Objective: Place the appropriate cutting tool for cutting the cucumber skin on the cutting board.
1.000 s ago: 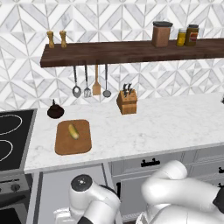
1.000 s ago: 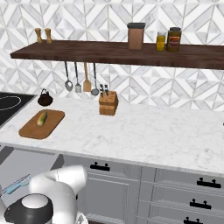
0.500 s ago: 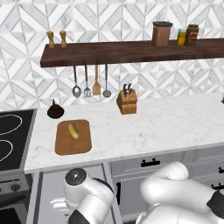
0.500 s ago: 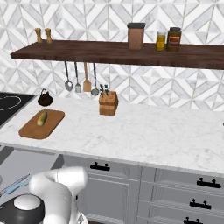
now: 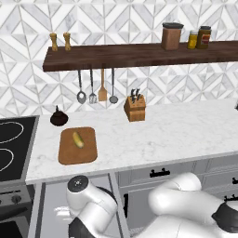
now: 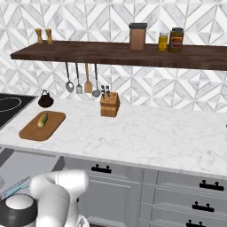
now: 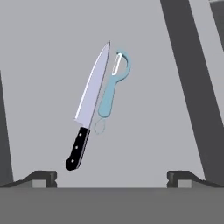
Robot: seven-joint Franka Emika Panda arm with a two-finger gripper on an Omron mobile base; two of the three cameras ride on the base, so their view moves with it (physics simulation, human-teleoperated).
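Observation:
The cutting tool, a light-blue peeler (image 7: 113, 85), lies on the grey floor of an open drawer, right beside a long black-handled knife (image 7: 89, 105). My gripper (image 7: 112, 177) hangs above them, open, its fingertips (image 7: 43, 177) wide apart and holding nothing. The peeler sits ahead of the gap between the tips. On the counter the cutting board (image 5: 74, 155) (image 6: 33, 132) carries the cucumber (image 5: 78, 139) (image 6: 43, 120).
A knife block (image 5: 135, 108) stands mid-counter under hanging utensils (image 5: 97, 88). A dark pot (image 5: 58, 117) sits by the stove (image 5: 11, 148). Jars (image 5: 172, 36) line the shelf. Dark drawer sides (image 7: 188, 87) flank the tools. The arm (image 5: 93, 207) bends low, left of the base.
The arm's elbow has shifted a little to the left in both base views. The gripper stays open. Board and cucumber have not moved.

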